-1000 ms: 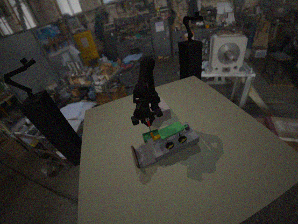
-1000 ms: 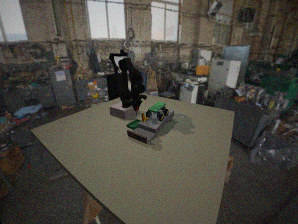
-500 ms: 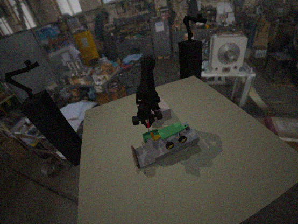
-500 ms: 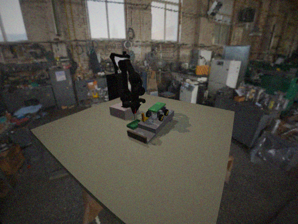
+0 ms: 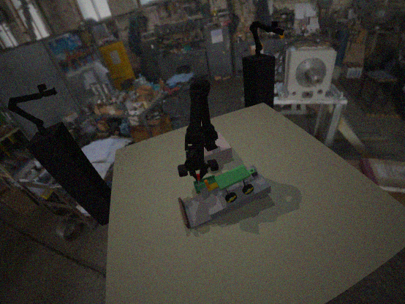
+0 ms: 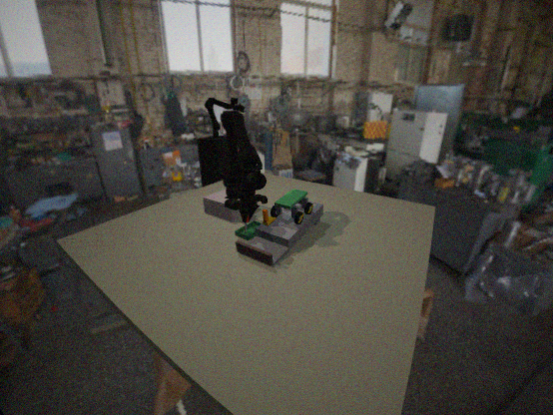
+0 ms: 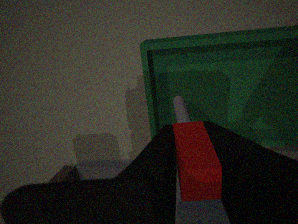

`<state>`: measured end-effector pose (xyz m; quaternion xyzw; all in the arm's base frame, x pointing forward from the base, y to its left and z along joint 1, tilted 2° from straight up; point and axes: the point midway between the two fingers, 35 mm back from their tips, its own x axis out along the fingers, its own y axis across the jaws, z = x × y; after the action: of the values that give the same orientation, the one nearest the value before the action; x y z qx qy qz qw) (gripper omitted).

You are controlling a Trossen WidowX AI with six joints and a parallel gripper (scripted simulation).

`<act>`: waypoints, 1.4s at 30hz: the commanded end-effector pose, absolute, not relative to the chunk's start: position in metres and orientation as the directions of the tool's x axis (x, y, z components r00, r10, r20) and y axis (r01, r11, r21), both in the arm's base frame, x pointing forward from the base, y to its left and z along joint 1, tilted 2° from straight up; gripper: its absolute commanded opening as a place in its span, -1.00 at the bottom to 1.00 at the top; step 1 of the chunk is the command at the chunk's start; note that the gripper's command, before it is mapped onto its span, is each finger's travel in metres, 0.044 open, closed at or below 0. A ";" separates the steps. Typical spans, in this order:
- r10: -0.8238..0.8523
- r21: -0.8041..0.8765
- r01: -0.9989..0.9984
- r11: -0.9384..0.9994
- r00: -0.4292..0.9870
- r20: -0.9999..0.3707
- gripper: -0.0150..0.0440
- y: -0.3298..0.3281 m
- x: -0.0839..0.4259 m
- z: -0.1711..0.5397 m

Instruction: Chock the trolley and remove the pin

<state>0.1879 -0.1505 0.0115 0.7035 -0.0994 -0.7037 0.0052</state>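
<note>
Fingers (image 5: 197, 179) (image 6: 247, 219) pinching the stop pin (image 5: 198, 177) (image 6: 248, 219) (image 7: 197, 160) by its red head, leaving its shank free over the green tray (image 5: 199, 188) (image 6: 241, 232) (image 7: 146, 75), presumably for release; the chock (image 5: 211, 185) (image 6: 268, 217) stands downhill of the trolley (image 5: 234, 177) (image 6: 290, 199), apparently to block rolling.

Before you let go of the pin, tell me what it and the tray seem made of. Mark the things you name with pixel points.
Stop pin (image 5: 198, 177) (image 6: 248, 219) (image 7: 198, 160): matte red head, probably plastic or painted; pale grey shaft, possibly metal, too dim to confirm.

Green tray (image 5: 197, 187) (image 6: 241, 235) (image 7: 146, 75): likely plastic, given its even colour.
</note>
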 end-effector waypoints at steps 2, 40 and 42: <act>-0.150 0.151 -0.127 -0.980 -0.017 -0.988 -0.49 -0.154 0.185 0.003; -0.148 0.149 -0.128 -0.981 -0.017 -0.989 0.15 -0.131 0.190 -0.004; -0.148 0.149 -0.128 -0.981 -0.017 -0.989 0.15 -0.130 0.191 -0.004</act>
<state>0.1915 -0.1308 -0.0028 0.7026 -0.0951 -0.7052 0.0075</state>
